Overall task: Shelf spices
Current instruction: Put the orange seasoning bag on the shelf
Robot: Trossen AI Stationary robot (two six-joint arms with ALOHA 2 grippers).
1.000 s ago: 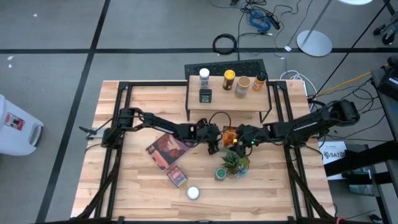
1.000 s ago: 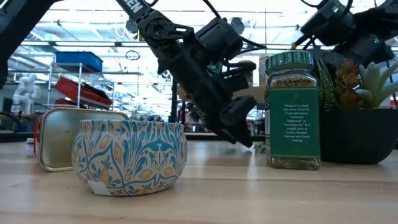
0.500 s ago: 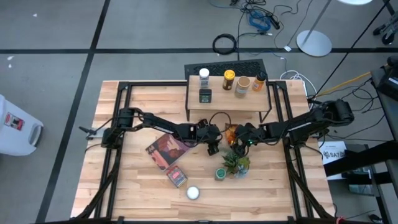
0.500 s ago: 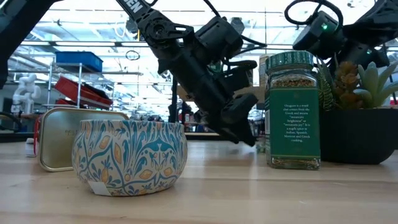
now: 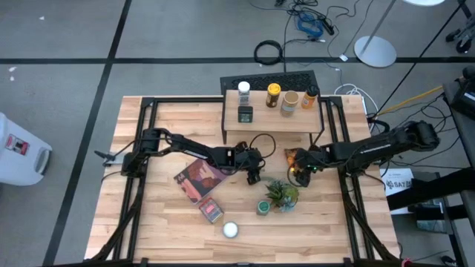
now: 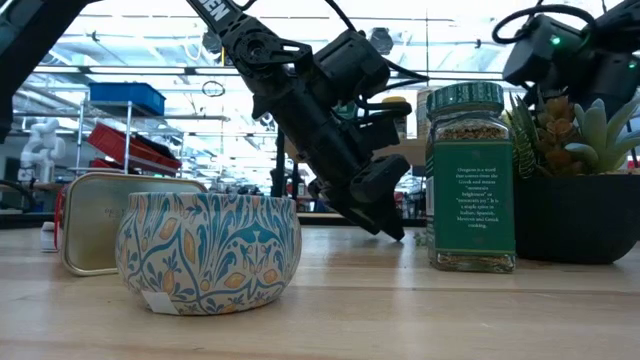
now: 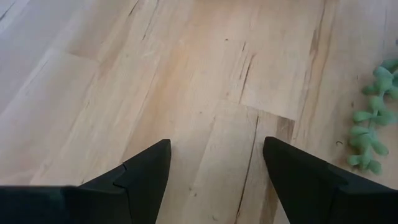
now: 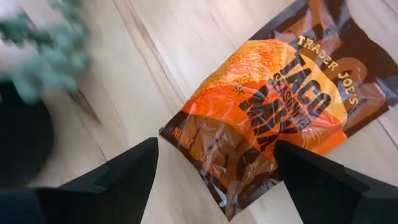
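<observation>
My right gripper [image 8: 214, 168] hangs with fingers apart over the near edge of the orange taco seasoning packet [image 8: 280, 106], lying flat beside the potted plant [image 5: 281, 194]. My left gripper [image 7: 214, 177] gapes over bare table [image 7: 186, 74].

You have five jars [image 5: 281, 99] on the shelf [image 5: 272, 122] at the table's [image 5: 163, 222] far edge, tins [image 5: 210, 211] near its front edge.

Orange packet [image 8: 267, 118] — corner cut off; potted plant [image 8: 43, 56] — blurred
</observation>
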